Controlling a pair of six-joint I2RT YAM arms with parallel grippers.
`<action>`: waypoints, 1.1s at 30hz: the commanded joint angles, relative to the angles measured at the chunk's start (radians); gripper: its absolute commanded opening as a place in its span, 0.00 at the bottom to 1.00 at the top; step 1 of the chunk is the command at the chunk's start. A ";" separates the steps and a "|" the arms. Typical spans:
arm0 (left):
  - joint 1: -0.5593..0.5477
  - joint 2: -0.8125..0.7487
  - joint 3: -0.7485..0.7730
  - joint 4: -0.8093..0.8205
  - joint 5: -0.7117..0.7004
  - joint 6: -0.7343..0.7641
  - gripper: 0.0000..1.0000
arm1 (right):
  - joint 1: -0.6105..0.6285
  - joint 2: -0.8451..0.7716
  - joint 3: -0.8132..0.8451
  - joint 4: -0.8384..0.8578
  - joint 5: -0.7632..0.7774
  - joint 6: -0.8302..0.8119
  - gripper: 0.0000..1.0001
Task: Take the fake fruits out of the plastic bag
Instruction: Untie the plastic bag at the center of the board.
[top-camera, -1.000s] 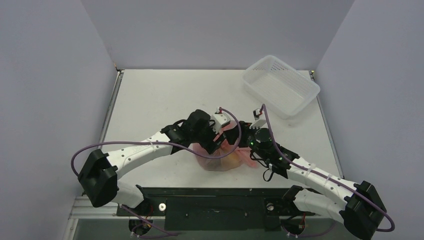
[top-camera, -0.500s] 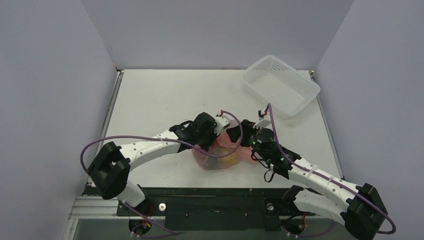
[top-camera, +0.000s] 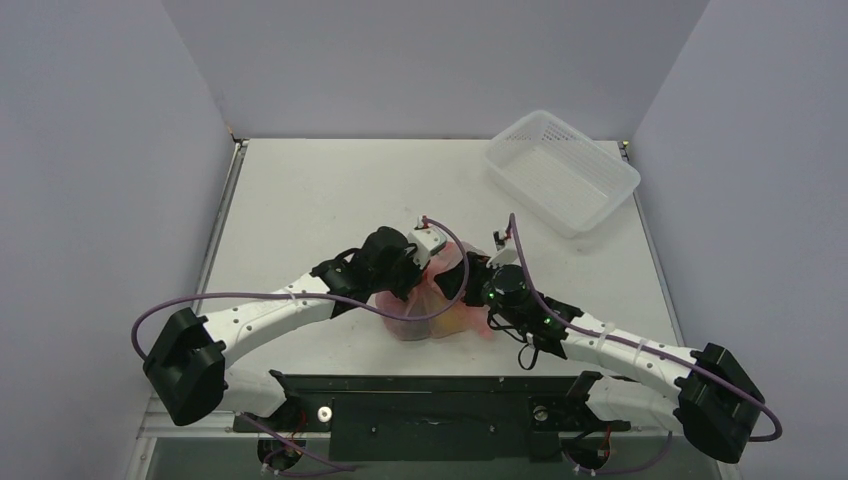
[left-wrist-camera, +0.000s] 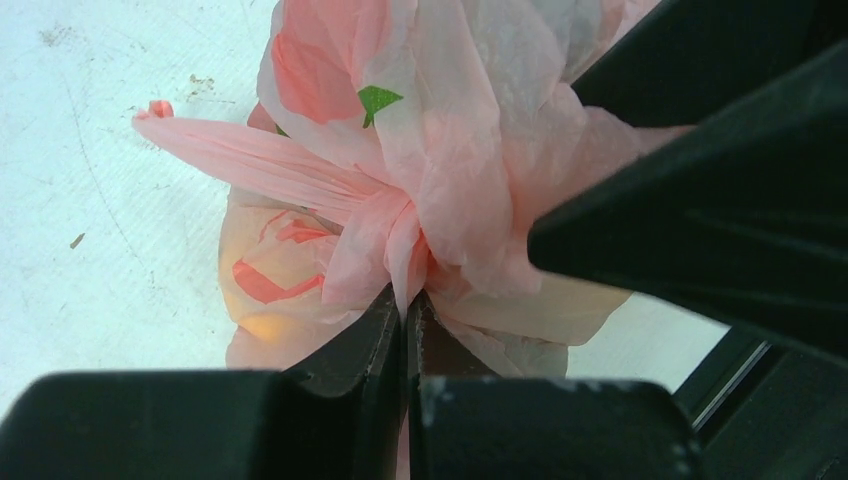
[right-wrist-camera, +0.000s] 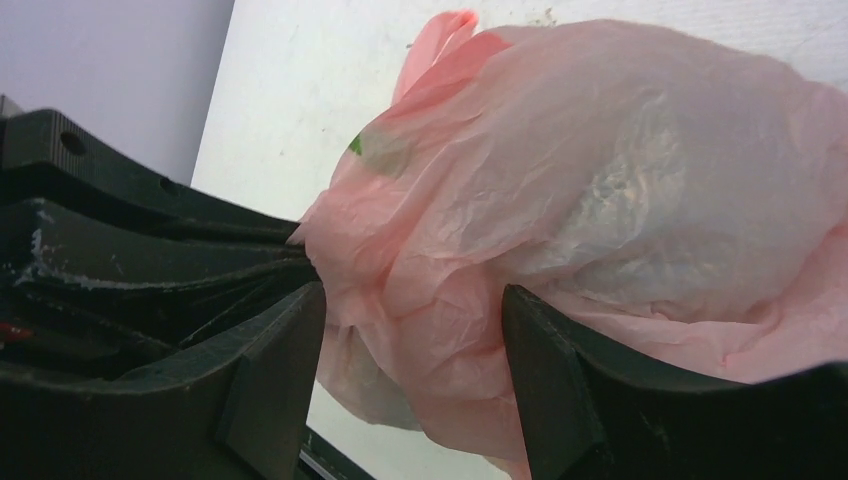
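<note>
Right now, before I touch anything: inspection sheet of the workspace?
Surface: white table, a few small specks.
Job's things: pink bag bunched at the near middle; one yellow-orange fruit shows through it; none seen outside.
Clutter: white basket, far right corner, apart from the bag.
Grippers: left gripper shut on a fold of the bag; right gripper open, fingers either side of a bulge.
Cables: purple cables along both arms, one arcing over the bag.
Surroundings: plain walls on three sides; black rail at the near edge.

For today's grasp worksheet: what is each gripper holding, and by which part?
Left gripper pinches the plastic bag by a gathered pleat. Right gripper straddles the bag's bulge; whether it grips cannot be told.
</note>
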 joint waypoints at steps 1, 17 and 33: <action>0.004 -0.046 0.009 0.087 0.054 -0.012 0.00 | 0.038 0.006 0.052 0.057 0.019 -0.003 0.63; -0.008 -0.076 0.007 0.076 0.018 -0.004 0.00 | 0.092 -0.148 0.091 -0.079 0.152 -0.020 0.66; -0.017 -0.089 0.016 0.064 0.018 0.035 0.00 | 0.117 0.056 0.170 -0.023 0.191 0.006 0.48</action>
